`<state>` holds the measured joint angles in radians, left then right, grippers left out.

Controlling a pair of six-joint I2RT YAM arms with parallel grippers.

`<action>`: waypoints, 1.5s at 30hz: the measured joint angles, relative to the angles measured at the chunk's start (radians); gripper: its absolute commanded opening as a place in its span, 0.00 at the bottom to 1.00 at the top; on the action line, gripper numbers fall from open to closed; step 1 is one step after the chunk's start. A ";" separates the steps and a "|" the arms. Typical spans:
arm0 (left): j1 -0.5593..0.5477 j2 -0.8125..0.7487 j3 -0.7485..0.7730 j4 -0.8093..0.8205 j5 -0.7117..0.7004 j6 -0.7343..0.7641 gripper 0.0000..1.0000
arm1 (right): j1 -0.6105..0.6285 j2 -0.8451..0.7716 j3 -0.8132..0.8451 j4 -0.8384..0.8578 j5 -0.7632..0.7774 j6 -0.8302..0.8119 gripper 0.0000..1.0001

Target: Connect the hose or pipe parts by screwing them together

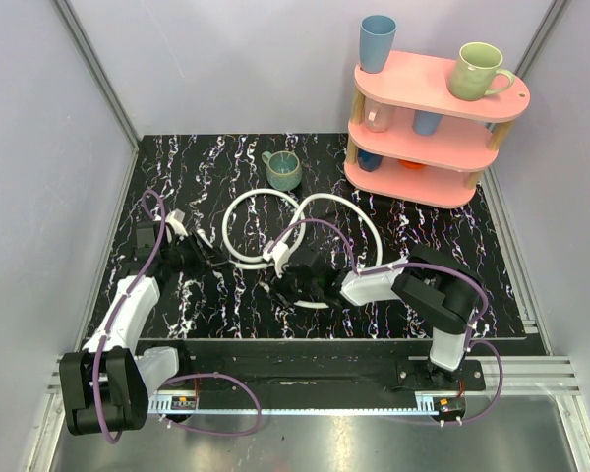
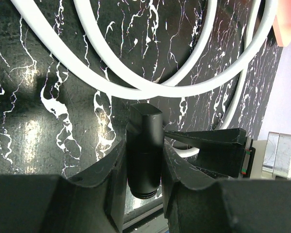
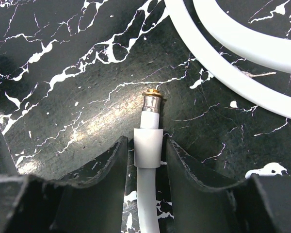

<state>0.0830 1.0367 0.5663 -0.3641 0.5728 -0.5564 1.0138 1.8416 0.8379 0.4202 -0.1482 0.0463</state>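
Both claws at fittings over the black marbled table (image 1: 206,177).
Left claw (image 2: 144,148) clamped tight on a black cylindrical fitting (image 2: 145,121); right claw (image 3: 148,145) straddles the white sleeve (image 3: 148,153) behind a brass-tipped fitting (image 3: 152,99), fingers just beside it, contact cannot be told; white hoses (image 1: 226,228) lie looped mid-table, beyond both claws.

Both looped, left white hose (image 1: 261,194) adjoins right white hose (image 1: 342,198).

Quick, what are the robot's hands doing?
Left gripper: closed, holding a black fitting.
Right gripper: around the white hose end, grip cannot be told.
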 measured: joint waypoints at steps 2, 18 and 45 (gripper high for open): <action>0.000 0.002 0.000 0.000 0.004 -0.002 0.00 | 0.000 0.000 0.000 0.000 0.001 0.000 0.45; 0.000 0.040 0.000 0.000 0.019 -0.002 0.00 | 0.001 -0.019 -0.006 -0.034 0.009 -0.021 0.47; -0.119 -0.189 0.264 -0.183 -0.060 -0.060 0.00 | 0.023 -0.430 -0.159 0.043 -0.056 -0.353 0.00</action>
<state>-0.0357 0.8474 0.8307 -0.5468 0.5129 -0.6167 1.0367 1.4117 0.6792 0.4633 -0.2047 -0.3065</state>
